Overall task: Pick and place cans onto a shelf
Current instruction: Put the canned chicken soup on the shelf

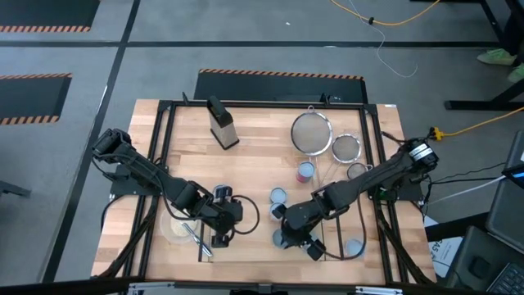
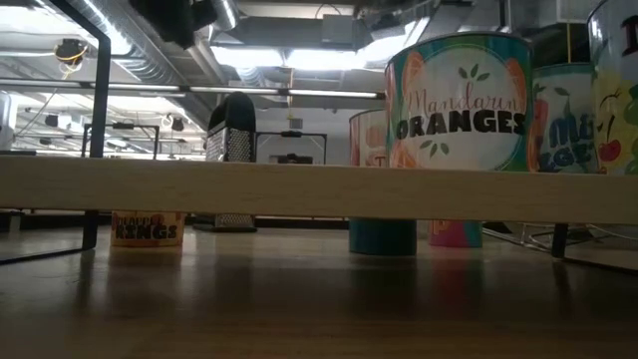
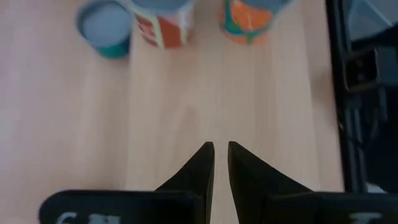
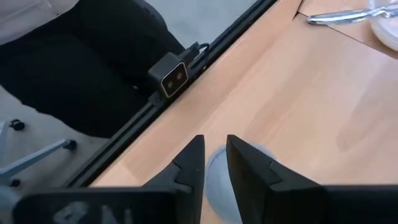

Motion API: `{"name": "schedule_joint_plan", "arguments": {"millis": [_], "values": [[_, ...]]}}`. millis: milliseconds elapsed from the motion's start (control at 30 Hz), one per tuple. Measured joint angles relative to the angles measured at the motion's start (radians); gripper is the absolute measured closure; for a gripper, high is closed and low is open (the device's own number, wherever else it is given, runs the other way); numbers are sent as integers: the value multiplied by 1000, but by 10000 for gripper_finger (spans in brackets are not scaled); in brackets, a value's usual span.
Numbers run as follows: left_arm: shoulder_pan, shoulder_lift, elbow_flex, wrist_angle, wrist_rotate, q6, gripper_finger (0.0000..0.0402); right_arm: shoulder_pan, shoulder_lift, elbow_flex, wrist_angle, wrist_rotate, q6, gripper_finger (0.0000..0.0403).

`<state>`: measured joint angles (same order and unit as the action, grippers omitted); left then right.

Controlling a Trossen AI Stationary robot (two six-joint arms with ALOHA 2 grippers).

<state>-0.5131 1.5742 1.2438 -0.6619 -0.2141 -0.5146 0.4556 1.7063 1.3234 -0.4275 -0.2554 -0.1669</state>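
I read the right gripper (image 4: 212, 163) hanging directly over a small upright pale-topped can (image 4: 231, 180) near the table's front edge, fingers narrowly parted, gripping nothing visible.

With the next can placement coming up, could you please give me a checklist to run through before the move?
1. Left gripper empty: ok, shut over the light wooden tabletop.
2. Right gripper lined up over the small round pale-topped tin can: ok.
3. Right gripper's hold on that can: none yet.
4. Tall orange-and-teal labelled can upright on the low light-wood shelf board: ok.
5. Arms apart from each other: ok.
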Motion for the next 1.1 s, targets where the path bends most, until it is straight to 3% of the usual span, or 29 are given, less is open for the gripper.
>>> {"name": "schedule_joint_plan", "arguments": {"millis": [200,400,533,700,1100], "values": [[30,0,0,21,-99,1,358,-30,-68,81,-220,0,-18,330],[124,0,0,19,-106,3,312,-95,-229,74,-298,1,-100,331],[196,0,0,24,-109,73,290,-163,-350,3,-296,69,-105,331],[281,0,0,34,-110,202,289,-286,-446,-132,-282,164,-53,331],[437,0,0,97,-112,394,288,-539,-480,-364,-257,184,195,331]]}}
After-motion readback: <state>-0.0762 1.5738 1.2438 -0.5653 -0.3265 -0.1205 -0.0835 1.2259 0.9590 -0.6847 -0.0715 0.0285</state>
